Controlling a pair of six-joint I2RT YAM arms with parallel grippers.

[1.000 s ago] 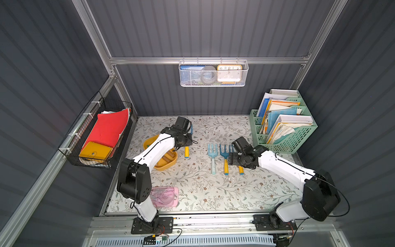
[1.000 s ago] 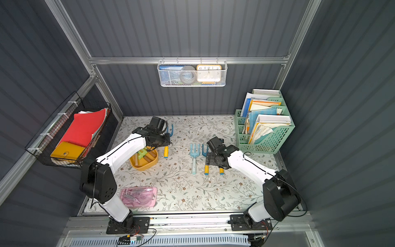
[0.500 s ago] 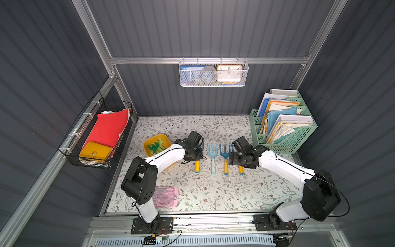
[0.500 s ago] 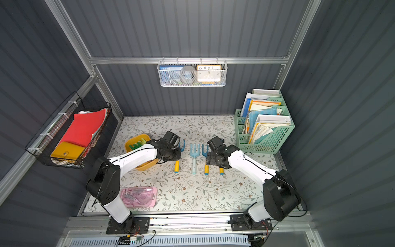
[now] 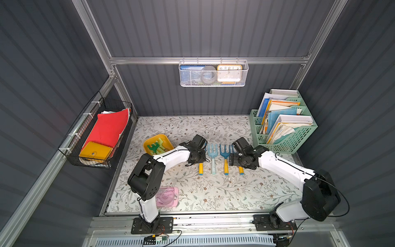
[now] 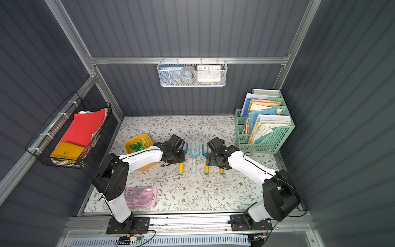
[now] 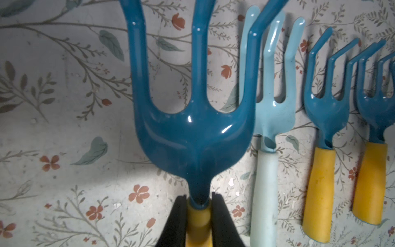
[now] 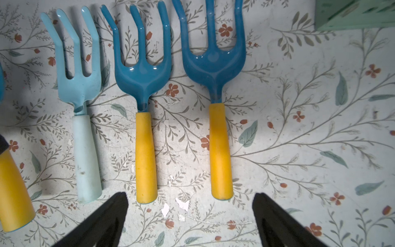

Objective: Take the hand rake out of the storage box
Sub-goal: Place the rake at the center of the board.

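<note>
Floral mat below, left gripper is pinching the hand rake by its yellow handle, tines pointing straight ahead of the jaws, storage box well aside; right gripper is hovering, jaws spread wide

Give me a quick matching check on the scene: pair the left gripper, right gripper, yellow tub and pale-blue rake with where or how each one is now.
Things:
1. left gripper
2. right gripper
3. yellow tub
4. pale-blue rake

States:
A. lies free on the mat
B. has green tools inside
C. shut on the yellow handle of a dark-blue rake
D. open, holding nothing

Pairs: 1-C, 2-D, 3-B, 4-A
</note>
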